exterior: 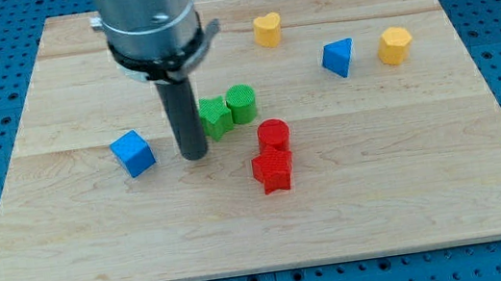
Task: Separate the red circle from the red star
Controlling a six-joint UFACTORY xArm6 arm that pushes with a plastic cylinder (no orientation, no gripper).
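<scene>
The red circle (273, 135) sits near the board's middle, touching the red star (273, 170) just below it. My tip (195, 155) rests on the board to the left of both red blocks, about a block and a half away from them. The tip stands right beside the green star (215, 118), on its lower left.
A green circle (242, 103) touches the green star's right side. A blue cube (133, 153) lies left of the tip. A yellow heart (267, 30) is at the top. A blue triangle (338, 57) and a yellow hexagon (394, 46) lie at the upper right. The wooden board (431, 185) lies on a blue pegboard.
</scene>
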